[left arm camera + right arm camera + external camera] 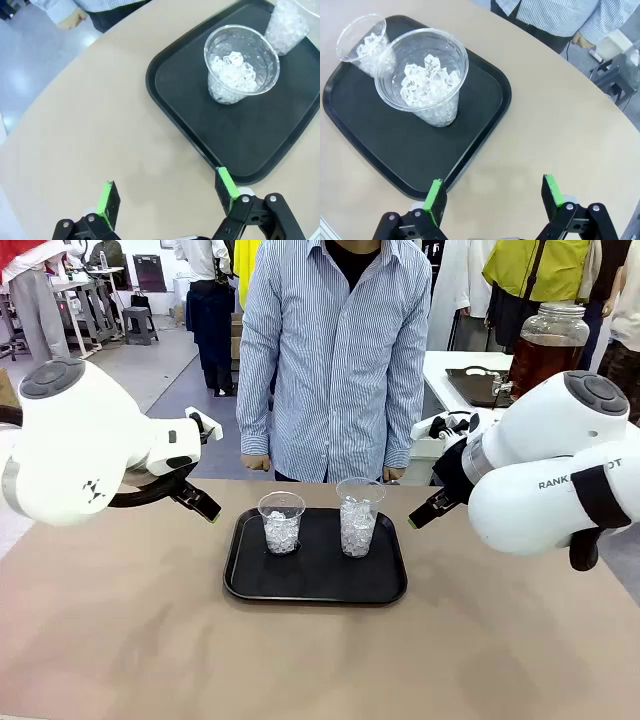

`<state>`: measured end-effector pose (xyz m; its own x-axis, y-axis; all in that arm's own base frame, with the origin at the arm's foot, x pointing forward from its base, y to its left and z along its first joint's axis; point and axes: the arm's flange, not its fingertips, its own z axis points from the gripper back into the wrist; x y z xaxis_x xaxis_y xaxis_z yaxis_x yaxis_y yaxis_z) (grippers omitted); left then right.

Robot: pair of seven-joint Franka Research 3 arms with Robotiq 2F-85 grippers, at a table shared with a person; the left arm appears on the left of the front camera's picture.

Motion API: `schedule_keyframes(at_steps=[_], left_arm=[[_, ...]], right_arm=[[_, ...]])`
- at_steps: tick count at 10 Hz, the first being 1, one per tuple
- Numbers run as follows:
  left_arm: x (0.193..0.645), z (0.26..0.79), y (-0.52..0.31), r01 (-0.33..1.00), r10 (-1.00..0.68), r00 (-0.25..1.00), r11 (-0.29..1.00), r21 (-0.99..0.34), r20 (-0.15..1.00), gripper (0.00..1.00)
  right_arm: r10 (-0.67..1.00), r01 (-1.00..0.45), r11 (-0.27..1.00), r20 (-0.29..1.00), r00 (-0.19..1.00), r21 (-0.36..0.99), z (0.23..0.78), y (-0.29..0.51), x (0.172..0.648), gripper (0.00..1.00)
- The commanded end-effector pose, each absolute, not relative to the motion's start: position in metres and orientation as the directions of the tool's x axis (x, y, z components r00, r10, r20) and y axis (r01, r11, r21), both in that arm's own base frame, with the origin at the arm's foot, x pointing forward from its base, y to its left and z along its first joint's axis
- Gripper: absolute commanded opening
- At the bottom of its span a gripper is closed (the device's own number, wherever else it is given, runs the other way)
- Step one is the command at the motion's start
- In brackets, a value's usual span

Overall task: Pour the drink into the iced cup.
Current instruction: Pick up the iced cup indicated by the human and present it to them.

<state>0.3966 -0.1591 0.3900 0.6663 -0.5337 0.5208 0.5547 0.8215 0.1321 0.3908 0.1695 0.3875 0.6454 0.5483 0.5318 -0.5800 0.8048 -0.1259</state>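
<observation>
Now left pincer [167,189], right pincer [493,191]: agape.

Tan tabletop [320,660] fills foregrnd, matte, evenly lit; grey floor [150,365] stretches behind at far left, pale blue-grey in left wrist view [30,85]; dark stool [140,325] stands on it nr a grey table [85,295]; white side table [455,365] sits at far right w/ a dark tray [472,388] on top; light soft & diffuse across whole rm.

Front faces person [335,360], close wrist views share tray [250,135]
</observation>
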Motion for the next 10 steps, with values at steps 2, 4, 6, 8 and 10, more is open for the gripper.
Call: schedule_keyframes(at_steps=[2,4,6,8,10], left_arm=[[0.3967,0.3918,-0.1593,0.554,-0.532,0.662,0.822,0.133,0.529,1.00],[0.3967,0.3918,-0.1593,0.554,-0.532,0.662,0.822,0.133,0.529,1.00],[0.3967,0.3918,-0.1593,0.554,-0.532,0.662,0.822,0.133,0.529,1.00],[0.3967,0.3918,-0.1593,0.554,-0.532,0.662,0.822,0.133,0.529,1.00],[0.3967,0.3918,-0.1593,0.554,-0.532,0.662,0.822,0.133,0.529,1.00]], right_arm=[[0.546,-0.578,0.806,0.537,0.643,-0.127,0.3876,0.1689,0.3915,1.00],[0.546,-0.578,0.806,0.537,0.643,-0.127,0.3876,0.1689,0.3915,1.00],[0.546,-0.578,0.806,0.537,0.643,-0.127,0.3876,0.1689,0.3915,1.00],[0.546,-0.578,0.806,0.537,0.643,-0.127,0.3876,0.1689,0.3915,1.00],[0.548,-0.580,0.805,0.532,0.645,-0.126,0.3875,0.1695,0.3908,1.00]])
